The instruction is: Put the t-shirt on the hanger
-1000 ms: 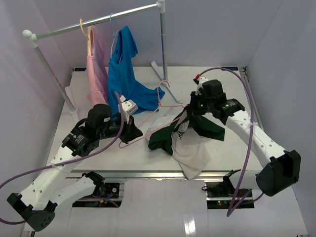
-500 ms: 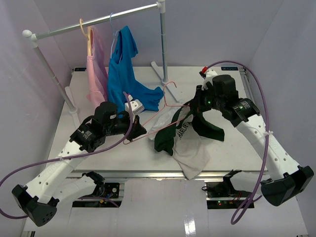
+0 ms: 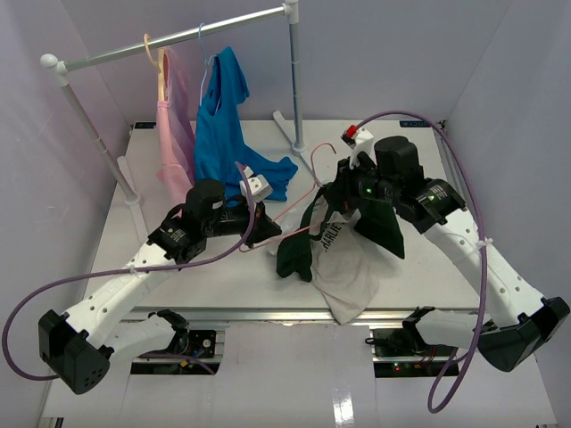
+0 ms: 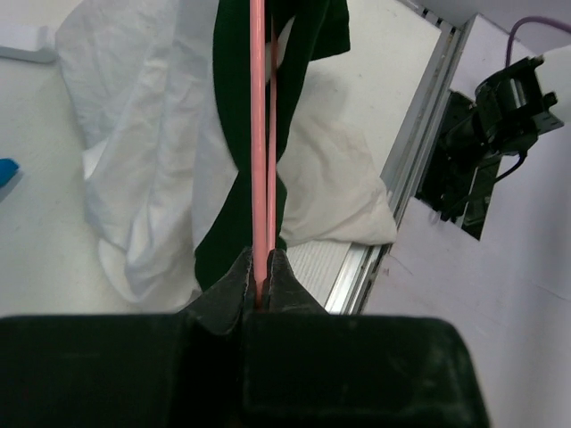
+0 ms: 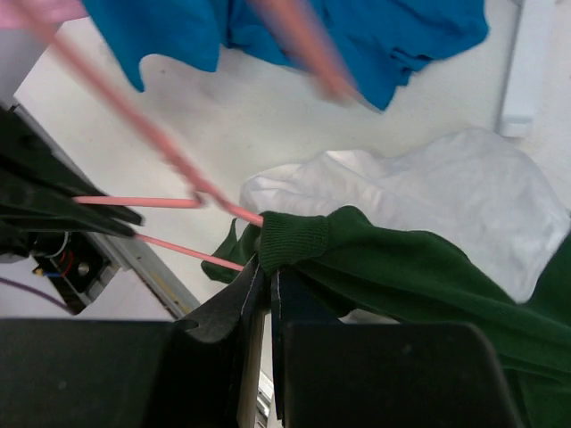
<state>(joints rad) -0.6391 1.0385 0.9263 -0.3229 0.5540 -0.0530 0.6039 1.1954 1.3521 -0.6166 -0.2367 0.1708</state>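
Observation:
The t-shirt [image 3: 343, 267], white with dark green sleeves, hangs half lifted over the table's front middle. My right gripper [image 3: 335, 198] is shut on its green ribbed collar [image 5: 294, 239] and holds it up. The thin pink hanger [image 3: 303, 198] slants from my left gripper [image 3: 268, 234] up toward the rack's foot, and one arm of it enters the collar. In the left wrist view my left gripper [image 4: 261, 267] is shut on the hanger's two wires [image 4: 260, 134], which run over the green fabric [image 4: 232, 107]. The right wrist view shows the hanger's wires [image 5: 169, 203] meeting the collar just above my right gripper [image 5: 268, 267].
A clothes rack's rail [image 3: 178, 37] crosses the back left with a pale pink garment [image 3: 174, 116] and a bright blue shirt [image 3: 223, 134]; the blue shirt's hem lies on the table behind my left gripper. The rack's right post [image 3: 294, 80] stands just behind the hanger's hook. The table's metal front edge [image 3: 268, 314] is close below the shirt.
My left gripper has moved right and back with the hanger, whose hook end has risen. My right gripper has moved left with the collar, toward the hanger.

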